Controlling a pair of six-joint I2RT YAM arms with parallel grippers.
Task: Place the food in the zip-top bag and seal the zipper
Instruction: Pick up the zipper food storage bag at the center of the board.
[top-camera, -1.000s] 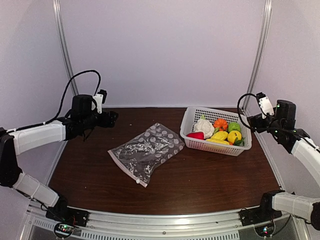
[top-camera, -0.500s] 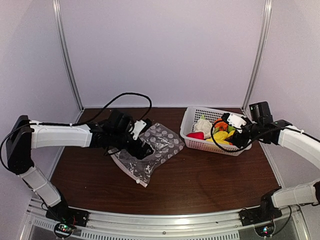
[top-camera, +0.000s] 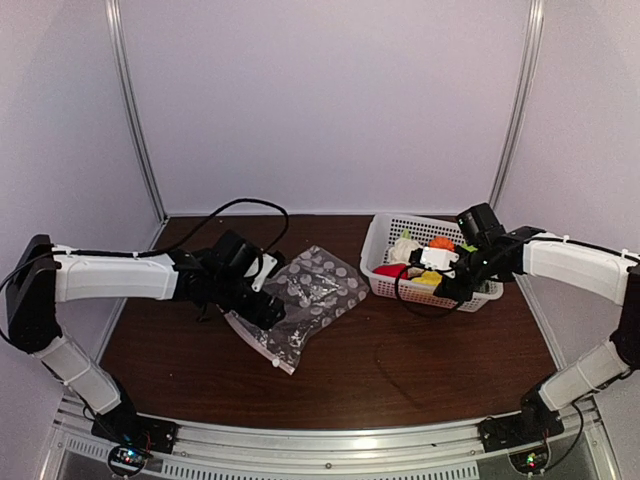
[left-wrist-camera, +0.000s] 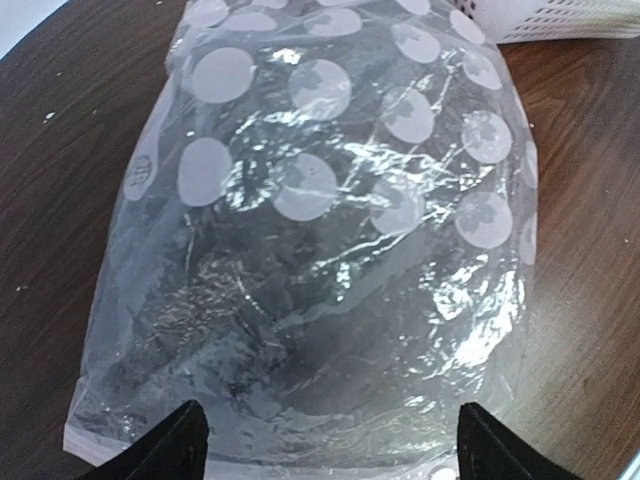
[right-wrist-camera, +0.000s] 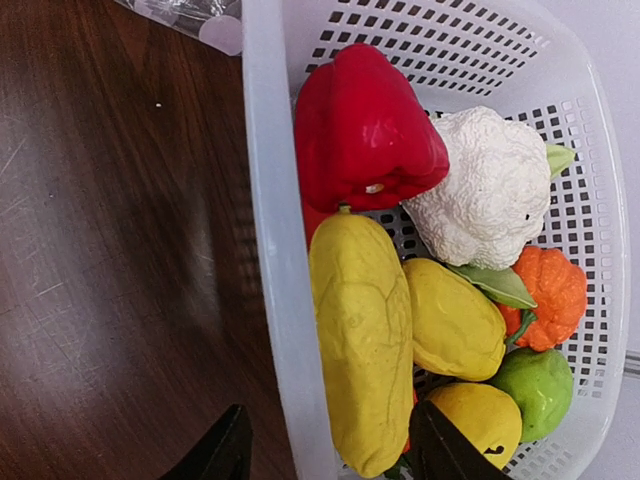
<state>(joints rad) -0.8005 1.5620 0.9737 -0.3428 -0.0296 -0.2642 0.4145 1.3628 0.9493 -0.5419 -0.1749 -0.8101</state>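
Two left fingers (left-wrist-camera: 180, 445) spread wide, empty, at frame bottom by the near edge of the zip-top bag (left-wrist-camera: 330, 230) — bag flat on surface (left-wrist-camera: 580, 300), mid-frame. Then right fingers (right-wrist-camera: 440, 450) apart at frame bottom, straddling basket (right-wrist-camera: 270, 250) wall and long yellow food (right-wrist-camera: 365, 330), gripping nothing — red pepper (right-wrist-camera: 365, 130), cauliflower (right-wrist-camera: 490, 190) higher up, inside basket.

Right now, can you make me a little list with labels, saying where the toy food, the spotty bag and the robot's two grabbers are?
bag: polka-dot zip-top bag lies flat on the table, nothing inside
food: in the white basket: red pepper, cauliflower, pumpkin, green apple, lemons, long yellow piece
left gripper: open, above one end of the bag
right gripper: open, straddling the basket wall and the long yellow piece
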